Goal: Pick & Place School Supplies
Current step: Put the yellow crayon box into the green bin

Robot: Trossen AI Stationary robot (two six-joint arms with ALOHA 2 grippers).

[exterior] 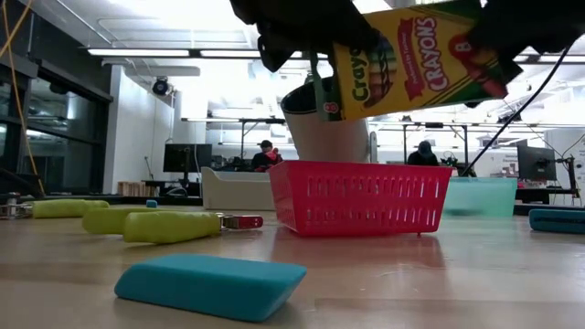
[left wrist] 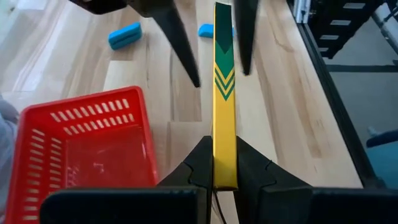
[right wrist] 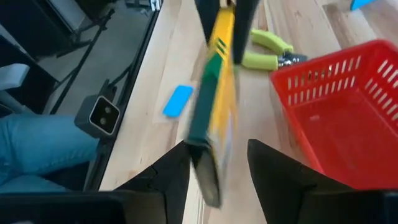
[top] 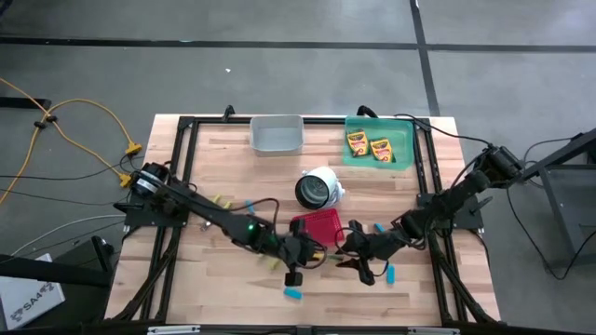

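A yellow-and-green crayon box hangs in the air above the table, just near of the red basket. My left gripper, reaching in from the table's left, is shut on one end of it. My right gripper comes from the right and is open, its fingers standing on either side of the box's other end; whether one of them touches it I cannot tell. Two more crayon boxes lie in the green tray. My left gripper pinches the crayon box's two broad faces at its near end between the two fingers. The fingers slant down from the table's left and lie along the box, which runs on past their tips. The box is lifted clear, on edge and tilted.
A white cylinder stands behind the basket and a grey bin sits at the far edge. Yellow-green plier tools lie at the left. Light-blue blocks lie near the front edge.
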